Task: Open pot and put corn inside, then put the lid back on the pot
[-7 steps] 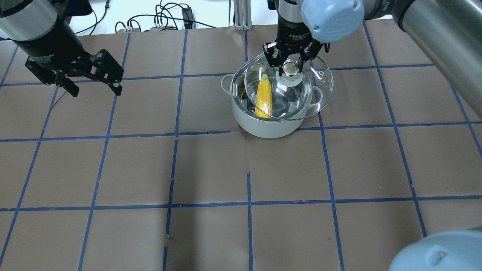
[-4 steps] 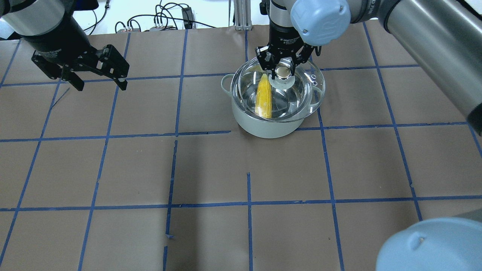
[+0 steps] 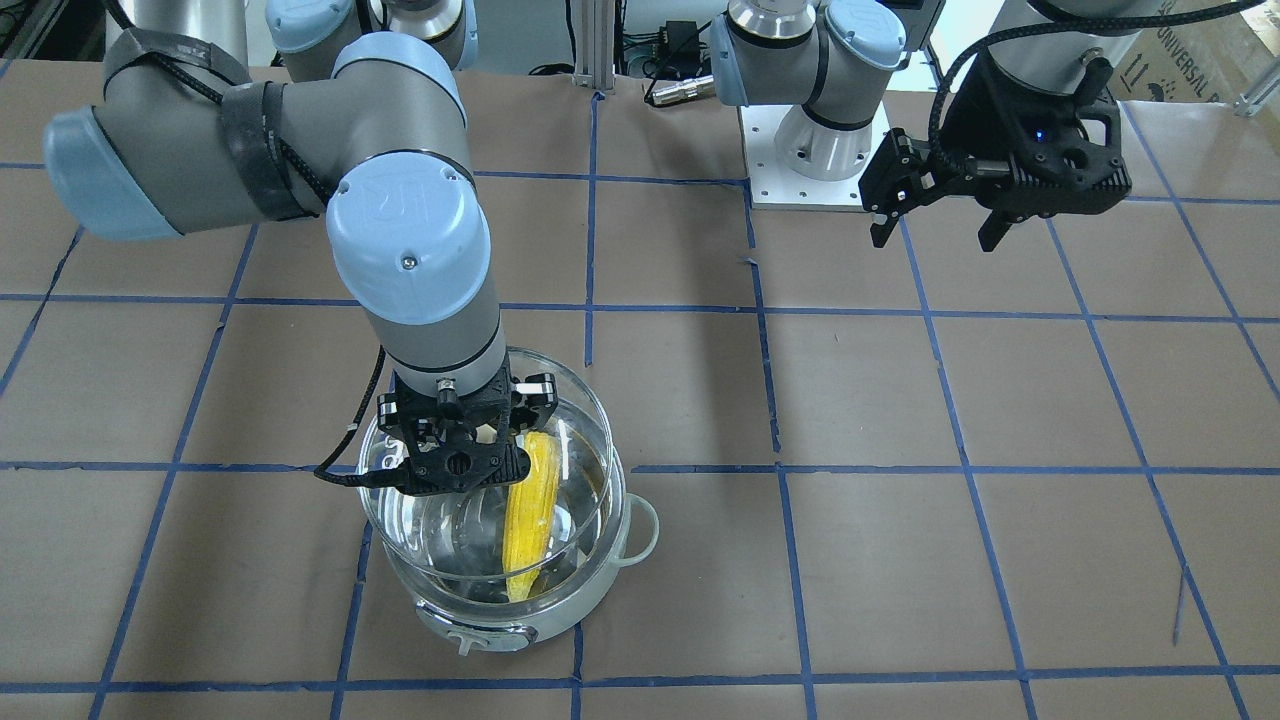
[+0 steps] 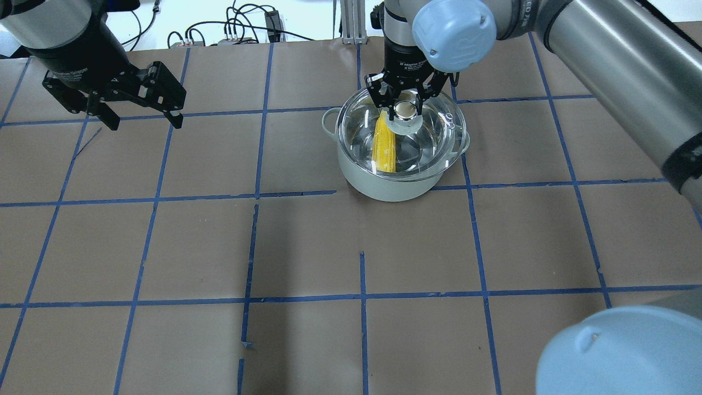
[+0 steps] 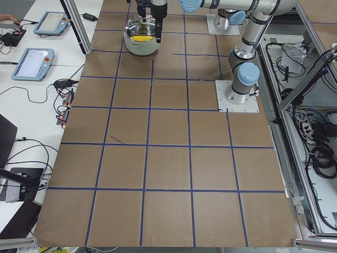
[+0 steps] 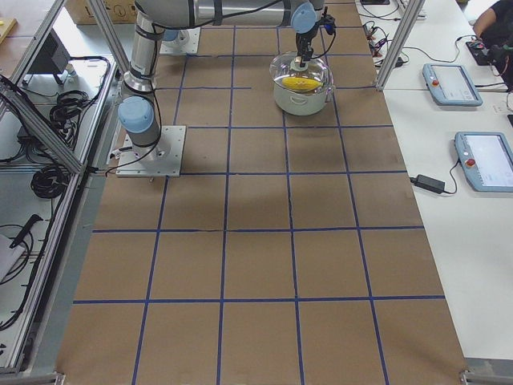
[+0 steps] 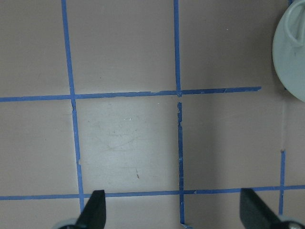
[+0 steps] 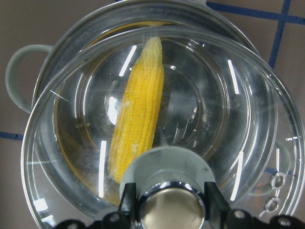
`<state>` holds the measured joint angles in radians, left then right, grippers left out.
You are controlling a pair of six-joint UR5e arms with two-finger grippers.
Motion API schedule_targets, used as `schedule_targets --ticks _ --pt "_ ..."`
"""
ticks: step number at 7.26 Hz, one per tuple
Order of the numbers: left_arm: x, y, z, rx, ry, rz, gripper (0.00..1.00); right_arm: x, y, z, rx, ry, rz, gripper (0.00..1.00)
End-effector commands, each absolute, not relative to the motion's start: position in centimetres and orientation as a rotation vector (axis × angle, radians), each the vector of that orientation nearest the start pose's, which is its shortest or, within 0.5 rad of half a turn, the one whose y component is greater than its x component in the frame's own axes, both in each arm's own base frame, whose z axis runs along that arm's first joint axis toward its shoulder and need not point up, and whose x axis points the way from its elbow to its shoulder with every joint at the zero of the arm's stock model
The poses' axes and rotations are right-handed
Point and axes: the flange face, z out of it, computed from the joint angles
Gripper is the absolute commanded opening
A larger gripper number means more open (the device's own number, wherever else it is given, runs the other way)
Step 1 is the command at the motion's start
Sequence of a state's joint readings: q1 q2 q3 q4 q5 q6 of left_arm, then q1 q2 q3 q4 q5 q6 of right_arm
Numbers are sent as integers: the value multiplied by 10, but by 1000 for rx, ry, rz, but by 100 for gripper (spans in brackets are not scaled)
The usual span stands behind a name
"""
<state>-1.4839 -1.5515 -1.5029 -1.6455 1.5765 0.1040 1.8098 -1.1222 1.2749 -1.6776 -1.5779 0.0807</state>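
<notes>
The mint-white pot (image 4: 392,184) stands on the brown table, with the yellow corn (image 4: 384,144) lying inside it. My right gripper (image 4: 405,108) is shut on the knob of the clear glass lid (image 4: 436,134) and holds it over the pot's mouth, nearly centred. In the right wrist view the lid (image 8: 248,119) sits slightly off the pot's rim (image 8: 71,57), with the corn (image 8: 138,124) seen through the glass. I cannot tell if the lid rests on the rim. My left gripper (image 4: 143,122) is open and empty, far left of the pot. The front view shows the pot (image 3: 520,620), the corn (image 3: 527,510) and the left gripper (image 3: 935,240).
Cables (image 4: 241,27) and a metal post (image 4: 351,22) lie past the table's far edge. The left arm's base plate (image 3: 800,185) is bolted near the robot's side. The pot's edge (image 7: 290,52) shows at the right of the left wrist view.
My right gripper has carried the lid a little leftward and lower, from over the right side of the pot to nearly centred over its mouth. My left gripper has hardly moved.
</notes>
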Motion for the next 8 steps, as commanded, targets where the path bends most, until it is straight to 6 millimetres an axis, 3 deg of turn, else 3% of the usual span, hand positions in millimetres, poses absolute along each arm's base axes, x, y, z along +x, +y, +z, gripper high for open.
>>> schedule_targets --ticks 1,8 --pt "-90 -494 523 14 3131 -20 100 288 -620 376 -252 3145 67 33" --pt "-92 -490 515 14 3135 1 100 299 -631 360 -259 3143 53 33"
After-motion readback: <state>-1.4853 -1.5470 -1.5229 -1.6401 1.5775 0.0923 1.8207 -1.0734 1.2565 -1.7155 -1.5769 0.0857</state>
